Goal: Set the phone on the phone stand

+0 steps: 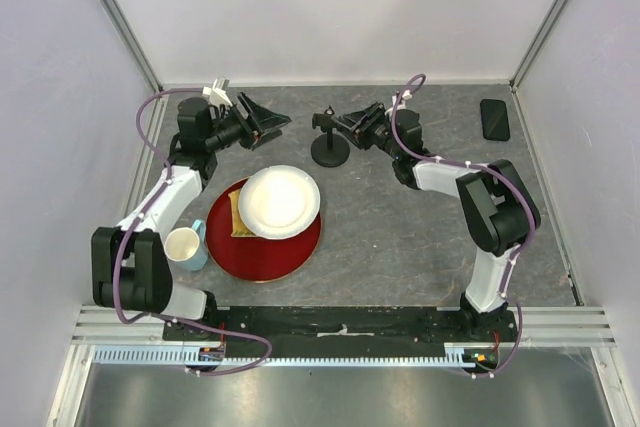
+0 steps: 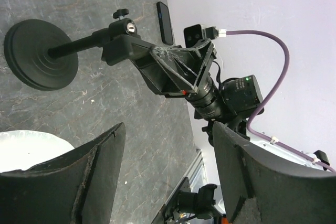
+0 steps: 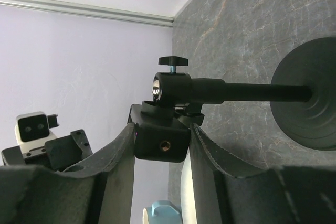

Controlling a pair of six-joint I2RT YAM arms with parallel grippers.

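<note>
The left gripper (image 2: pixel 169 129) gapes wide, empty. The right gripper (image 3: pixel 163 128) pinches the phone stand (image 3: pixel 247 92) by its cradle. The phone (image 1: pixel 494 119) lies flat at the tabletop's (image 1: pixel 400 237) far right corner. It looks rigid, glossy and probably slippery, so it is best pinched across its long edges.

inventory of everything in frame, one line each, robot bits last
phone: 1, black, flat in the table's far right corner
phone stand: 1, black, upright, far centre of the table
red plate: 1, red, near side, left of centre
white plate: 1, white, on the red plate's far edge
yellow item: 1, yellow, on the red plate, partly under the white plate; can't tell what it is
mug: 1, light blue, pale inside, left of the red plate
table: 1, grey marbled
left gripper: 1, black, jaws open and empty, left of the stand
right gripper: 1, black, jaws tight either side of the stand's cradle
</note>
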